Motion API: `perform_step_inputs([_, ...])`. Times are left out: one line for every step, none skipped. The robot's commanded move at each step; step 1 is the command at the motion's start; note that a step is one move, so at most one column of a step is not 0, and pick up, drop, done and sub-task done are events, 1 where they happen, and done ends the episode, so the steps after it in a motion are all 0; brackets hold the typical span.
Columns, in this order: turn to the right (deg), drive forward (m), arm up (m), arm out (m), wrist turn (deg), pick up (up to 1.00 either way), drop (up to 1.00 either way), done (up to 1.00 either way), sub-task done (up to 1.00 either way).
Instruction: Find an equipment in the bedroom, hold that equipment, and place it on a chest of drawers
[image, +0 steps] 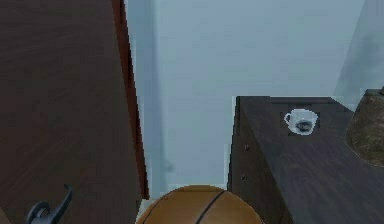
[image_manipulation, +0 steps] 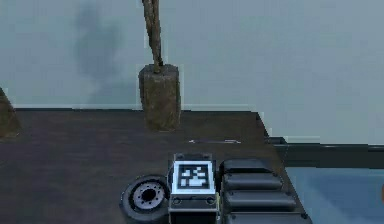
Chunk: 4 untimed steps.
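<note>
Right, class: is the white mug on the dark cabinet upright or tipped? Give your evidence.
Upright: the white mug stands on its base on the dark cabinet, its rim facing up.

Your arm (image_manipulation: 255, 190) shows stacked black slabs, a white square marker (image_manipulation: 194, 178) with black marks, and what is probably the gripper (image_manipulation: 147, 197), round, black, grey-hubbed.

Orange ball (image: 200, 205): lower part cut by forward view's bottom edge; door handle (image: 45, 212) likewise. Dark wooden chest (image: 300, 170) runs off right and bottom edges; rough brown lump (image: 370, 125) on it cut by right edge. Arm side view: brown statue (image_manipulation: 158, 90) top cut off; second brown shape (image_manipulation: 6, 115) cut by left edge. Gripper (image_manipulation: 148, 198): fingers not made out, cannot tell whether it holds anything.
</note>
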Motion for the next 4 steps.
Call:
perform_step_inputs([0.0,0.00,0.00,0.34,0.0,0.00,0.00,0.00,0.00])
perform_step_inputs([0.0,0.00,0.00,0.00,39.0,0.00,0.00,0.00,0.00])
perform_step_inputs([0.0,0.00,-0.12,0.00,0.0,0.00,0.00,0.00,0.00])
perform_step_inputs([0.0,0.00,0.00,0.00,0.0,0.00,1.00,0.00,0.00])
